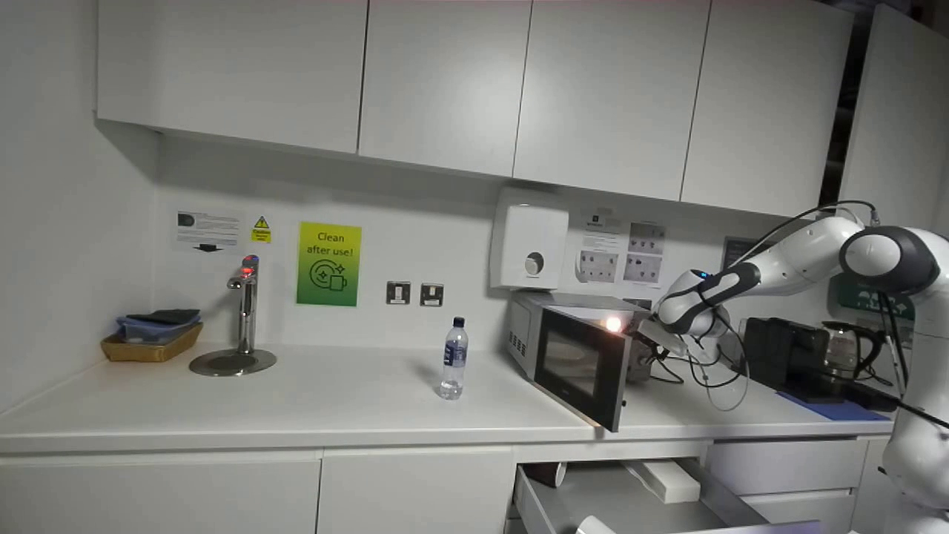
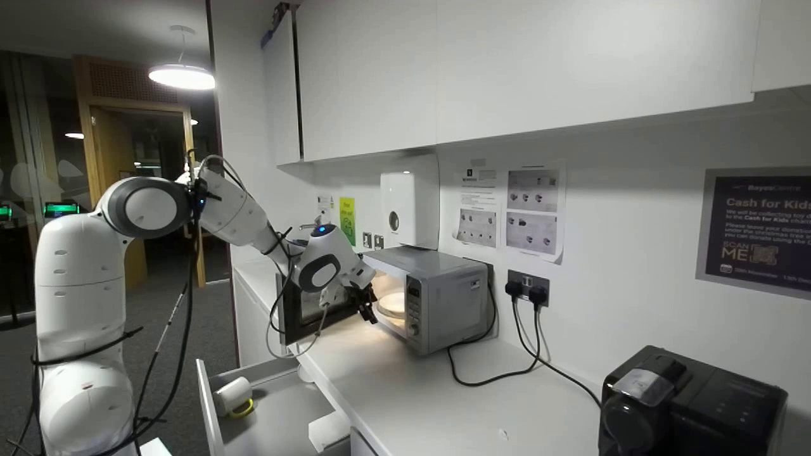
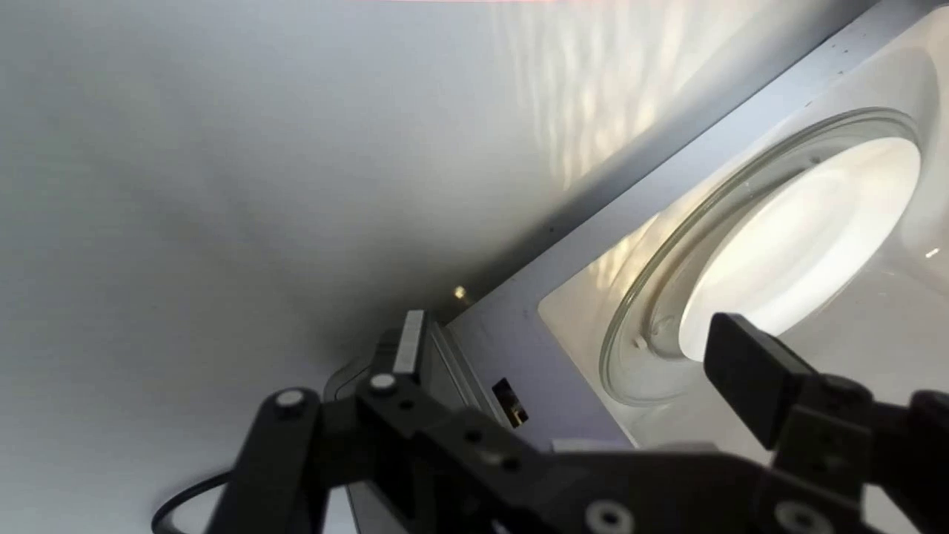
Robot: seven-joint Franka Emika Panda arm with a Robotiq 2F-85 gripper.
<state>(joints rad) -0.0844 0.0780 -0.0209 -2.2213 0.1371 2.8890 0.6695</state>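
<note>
My gripper [image 3: 577, 357] is open and empty in front of the open microwave [image 2: 453, 304]. In the wrist view its two fingers are wide apart, one by the front frame's edge, the other overlapping a white dish [image 3: 804, 237] in the picture. Contact cannot be told. The dish sits on a glass turntable [image 3: 629, 319] inside the lit microwave. It also shows in an exterior view [image 2: 393, 305], just beyond the gripper [image 2: 367, 309]. The microwave door [image 1: 582, 363] stands swung open beside the arm. In that exterior view, the arm partly hides the door.
An open drawer [image 2: 285, 411] below the counter holds a white mug [image 2: 232, 396] and a white box [image 1: 671, 480]. A water bottle [image 1: 454, 363] stands on the counter. A coffee machine [image 2: 690, 405], glass carafe [image 1: 841, 352] and loose cables [image 2: 472, 382] are nearby. Cabinets [image 1: 608, 96] hang above.
</note>
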